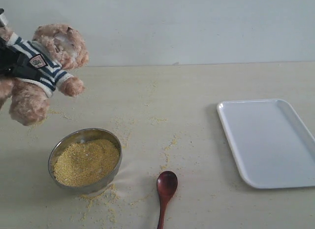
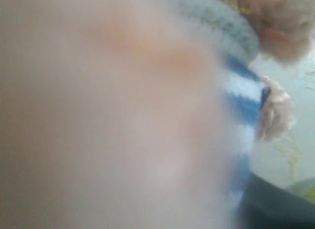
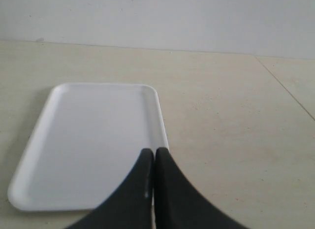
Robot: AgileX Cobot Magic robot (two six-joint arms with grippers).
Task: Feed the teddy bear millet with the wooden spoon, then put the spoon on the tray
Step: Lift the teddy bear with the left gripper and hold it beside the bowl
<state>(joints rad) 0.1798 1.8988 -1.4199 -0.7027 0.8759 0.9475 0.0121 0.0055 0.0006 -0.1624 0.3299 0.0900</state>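
The right end effector (image 3: 151,154) has two smooth, matte black fingers (image 3: 177,199), broad at the base and curving in to slim tips, with a tiny pale fleck on one inner edge. The left end effector (image 1: 18,65) shows only as black, angular bars.

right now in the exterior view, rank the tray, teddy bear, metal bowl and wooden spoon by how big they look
1. tray, cropped at the edge
2. teddy bear, close behind, also cropped
3. metal bowl
4. wooden spoon, handle runs out of frame
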